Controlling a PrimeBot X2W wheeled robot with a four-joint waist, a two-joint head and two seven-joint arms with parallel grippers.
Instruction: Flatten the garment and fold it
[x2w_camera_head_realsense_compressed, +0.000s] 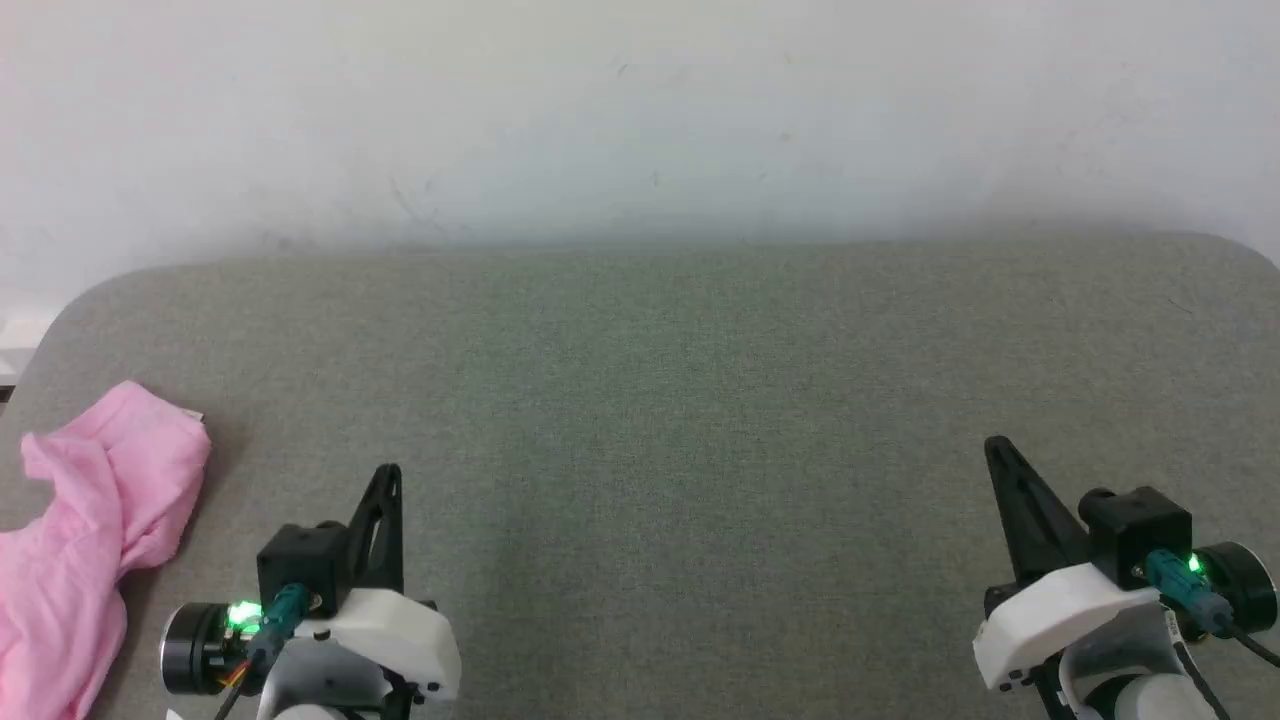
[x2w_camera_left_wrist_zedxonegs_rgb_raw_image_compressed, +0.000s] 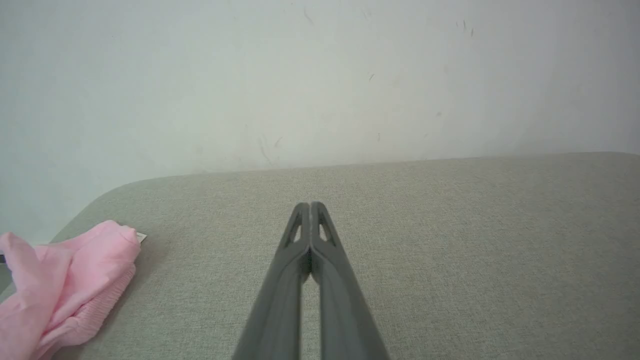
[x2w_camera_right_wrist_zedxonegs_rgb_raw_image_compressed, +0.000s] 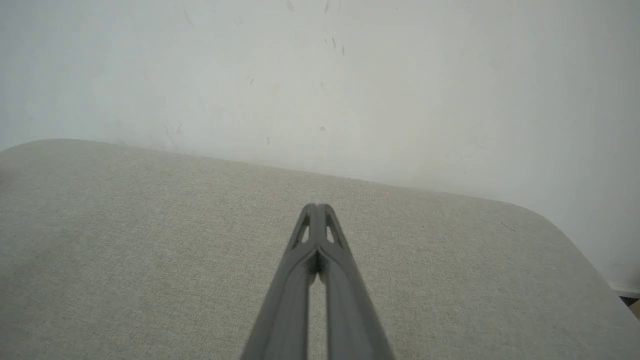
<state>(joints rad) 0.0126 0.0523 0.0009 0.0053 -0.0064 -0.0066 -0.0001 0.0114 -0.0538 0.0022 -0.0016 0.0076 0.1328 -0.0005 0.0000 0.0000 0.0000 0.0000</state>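
Garment (x2w_camera_head_realsense_compressed: 90, 530): pink, thin and soft, lying crumpled in a loose heap on the grey cloth-covered bench (x2w_camera_head_realsense_compressed: 650, 400). It is neither flattened nor folded. Part of the heap runs out of the head view at the left and bottom edges.

A small white label (x2w_camera_head_realsense_compressed: 192, 415) pokes out at the garment's far right tip. In the left wrist view, a gathered band (x2w_camera_left_wrist_zedxonegs_rgb_raw_image_compressed: 102, 302) shows along its right-hand side.

Left end effector (x2w_camera_head_realsense_compressed: 388, 475): near the garment, to its right and not touching it. The fingers are pressed together with nothing between them.

Right end effector (x2w_camera_head_realsense_compressed: 995, 445): well apart from the garment, further to its right past the left one. The fingers are also together and empty.

Both point toward the pale wall (x2w_camera_head_realsense_compressed: 640, 120) beyond the garment. Neither tip touches the cloth surface.
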